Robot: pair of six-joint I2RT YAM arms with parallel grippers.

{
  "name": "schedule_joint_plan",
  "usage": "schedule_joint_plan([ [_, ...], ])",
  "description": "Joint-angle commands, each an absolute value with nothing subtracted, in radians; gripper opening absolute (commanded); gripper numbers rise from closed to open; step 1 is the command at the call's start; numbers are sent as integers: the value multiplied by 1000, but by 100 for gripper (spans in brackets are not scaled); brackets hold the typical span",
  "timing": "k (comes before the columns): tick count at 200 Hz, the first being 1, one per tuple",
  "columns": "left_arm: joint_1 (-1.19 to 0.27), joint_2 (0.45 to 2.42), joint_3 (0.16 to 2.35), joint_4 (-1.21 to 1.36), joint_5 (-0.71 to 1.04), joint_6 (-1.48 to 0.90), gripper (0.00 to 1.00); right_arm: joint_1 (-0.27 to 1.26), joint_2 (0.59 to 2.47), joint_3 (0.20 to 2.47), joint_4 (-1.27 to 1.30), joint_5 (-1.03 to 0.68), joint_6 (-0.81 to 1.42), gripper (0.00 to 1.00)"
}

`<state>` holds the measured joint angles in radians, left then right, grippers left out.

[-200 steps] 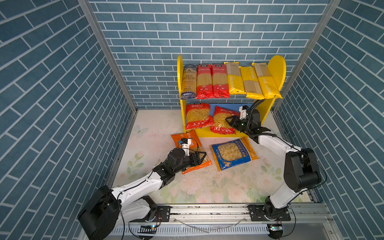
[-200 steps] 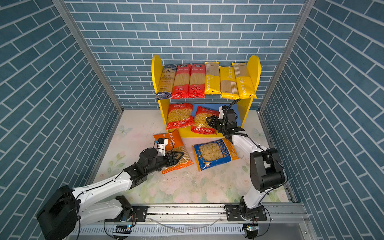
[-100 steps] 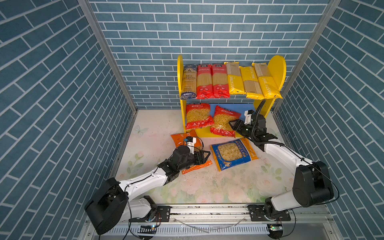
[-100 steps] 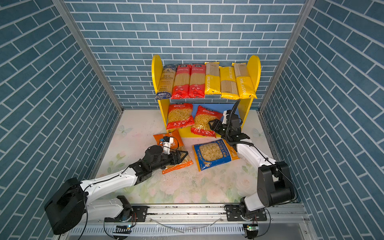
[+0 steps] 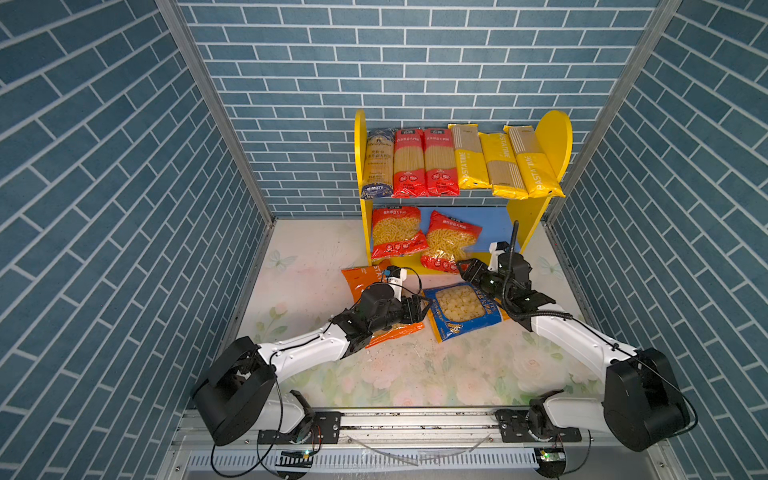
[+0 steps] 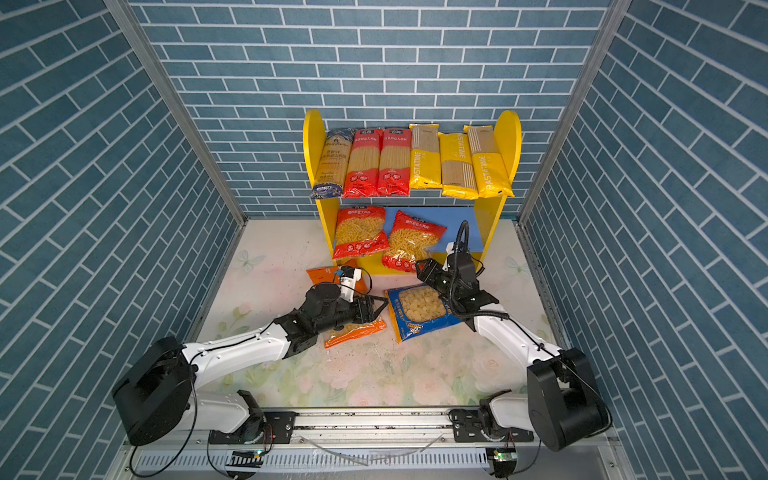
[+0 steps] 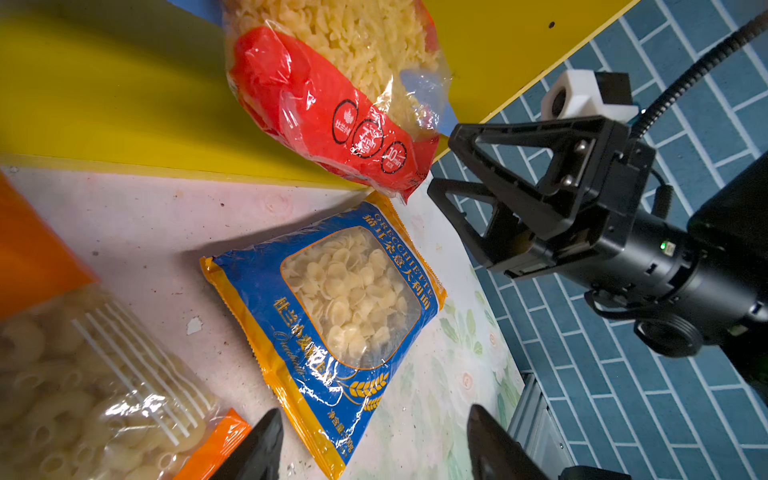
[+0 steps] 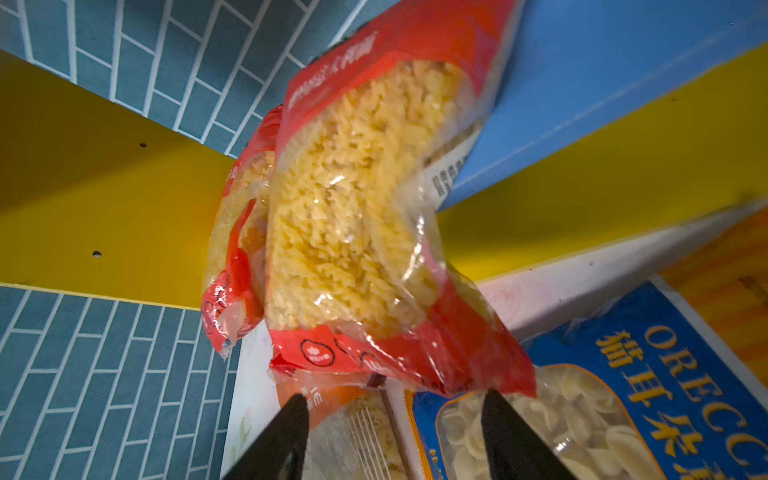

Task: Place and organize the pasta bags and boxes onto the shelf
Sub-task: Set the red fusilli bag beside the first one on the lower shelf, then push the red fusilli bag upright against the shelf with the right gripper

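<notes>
- The shelf (image 5: 555, 141) stands at the table's (image 5: 299, 266) back edge, right of the middle.
- Its upper board carries six long packs side by side: a dark blue pack (image 5: 378, 162), two red packs (image 5: 409, 162) (image 5: 441, 162) and three yellow packs (image 5: 467, 158) (image 5: 500, 166) (image 5: 534, 162).
- On the lower board an upright red bag (image 5: 397, 232) leans beside a tilted red bag (image 5: 449, 241), whose bottom overhangs the front edge.
- The orange bag (image 5: 359, 278) and the blue-yellow bag (image 5: 461, 309) lie flat mid-table.
- The left pincer (image 5: 423, 311) is well above the table between them, jaws wide, empty.
- The right pincer (image 5: 462, 268), jaws apart and empty, is just beside the tilted bag's bottom corner.
</notes>
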<state>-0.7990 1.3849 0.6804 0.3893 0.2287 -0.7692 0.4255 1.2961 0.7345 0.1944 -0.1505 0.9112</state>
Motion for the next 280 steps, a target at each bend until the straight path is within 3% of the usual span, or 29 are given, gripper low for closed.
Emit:
schedule_joint_plan([
  [1, -807, 1422, 718, 417, 234, -741, 71, 462, 1250, 675, 300, -64, 994, 71],
  [11, -808, 1437, 723, 426, 240, -742, 71, 481, 1241, 647, 335, -37, 1021, 75],
  [23, -811, 1448, 730, 425, 245, -740, 71, 505, 1235, 603, 390, 9, 1055, 86],
  [33, -814, 1454, 733, 422, 245, -740, 70, 521, 1243, 573, 453, 30, 1081, 89],
  [100, -855, 1465, 720, 422, 206, -745, 70, 551, 1571, 529, 962, 89, 1243, 86],
  [132, -874, 1470, 715, 410, 188, -744, 71, 553, 1695, 562, 1141, 113, 1266, 80],
  [181, -874, 1458, 704, 398, 166, -738, 71, 554, 1643, 583, 1106, 127, 1172, 69],
  [251, -873, 1424, 667, 394, 143, -733, 71, 550, 1499, 681, 889, 112, 1000, 37],
  [280, -868, 1325, 638, 337, 84, -695, 71, 546, 1451, 736, 773, 111, 944, 30],
])
